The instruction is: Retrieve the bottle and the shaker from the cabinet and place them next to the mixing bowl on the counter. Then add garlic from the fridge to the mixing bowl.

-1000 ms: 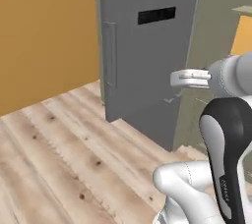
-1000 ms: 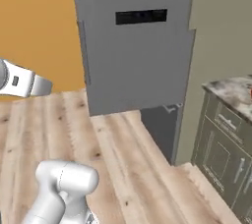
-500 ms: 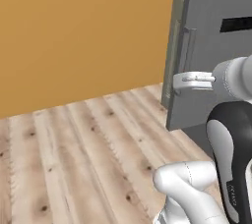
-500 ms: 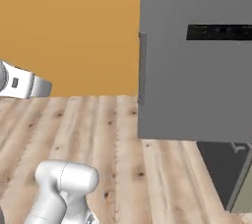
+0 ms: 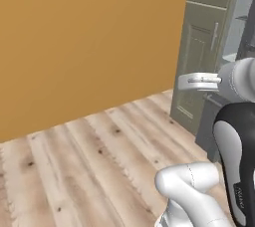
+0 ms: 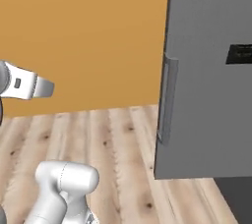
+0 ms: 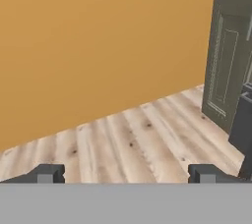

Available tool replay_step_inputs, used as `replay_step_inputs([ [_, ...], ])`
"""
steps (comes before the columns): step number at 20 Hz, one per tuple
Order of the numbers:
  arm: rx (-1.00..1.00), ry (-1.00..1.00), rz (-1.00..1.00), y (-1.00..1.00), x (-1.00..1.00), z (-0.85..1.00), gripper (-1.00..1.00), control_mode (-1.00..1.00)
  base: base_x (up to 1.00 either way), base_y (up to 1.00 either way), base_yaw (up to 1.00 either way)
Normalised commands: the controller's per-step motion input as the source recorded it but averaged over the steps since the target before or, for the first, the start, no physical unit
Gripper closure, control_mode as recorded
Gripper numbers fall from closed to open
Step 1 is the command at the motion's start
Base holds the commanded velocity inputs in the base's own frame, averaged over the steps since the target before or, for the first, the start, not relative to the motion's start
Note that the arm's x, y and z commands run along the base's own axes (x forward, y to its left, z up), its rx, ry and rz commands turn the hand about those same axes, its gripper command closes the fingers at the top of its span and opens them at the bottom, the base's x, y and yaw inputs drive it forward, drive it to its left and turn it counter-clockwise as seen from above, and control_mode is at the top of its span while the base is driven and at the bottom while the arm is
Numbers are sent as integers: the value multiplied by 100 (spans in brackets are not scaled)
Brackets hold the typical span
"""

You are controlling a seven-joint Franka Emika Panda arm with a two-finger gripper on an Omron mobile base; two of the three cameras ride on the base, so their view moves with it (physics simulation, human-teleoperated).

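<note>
Spread wide and holding nothing, my gripper (image 7: 126, 174) shows its two dark fingertips (image 7: 47, 174) far apart at the bottom of the hand view, aimed at the foot of an orange wall (image 7: 98, 46). Beneath them runs a pale wooden floor (image 7: 133, 144), its planks marked with dark knots and meeting the wall along a straight line. At the right of the hand view stands a grey-green panelled cabinet door (image 7: 226, 66), reaching down to the floor. From the left base view I see that tall cabinet (image 5: 204, 56) with slim handles, set against the orange wall. In the right base view the grey fridge (image 6: 211, 80) rises at the right, its vertical handle (image 6: 167, 100) on its near edge and a dark panel (image 6: 240, 53) higher up. I cannot tell where the bottle, shaker, mixing bowl or garlic are.
</note>
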Motion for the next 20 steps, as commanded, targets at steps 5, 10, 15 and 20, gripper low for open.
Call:
replay_step_inputs([
  [5,0,0,0,0,0,0,-100,100,100,99,-35],
  [10,0,0,0,0,0,0,-100,100,100,97,-51],
  [15,0,0,0,0,0,0,-100,100,86,79,-67],
  [20,0,0,0,0,0,0,-100,100,89,75,-65],
])
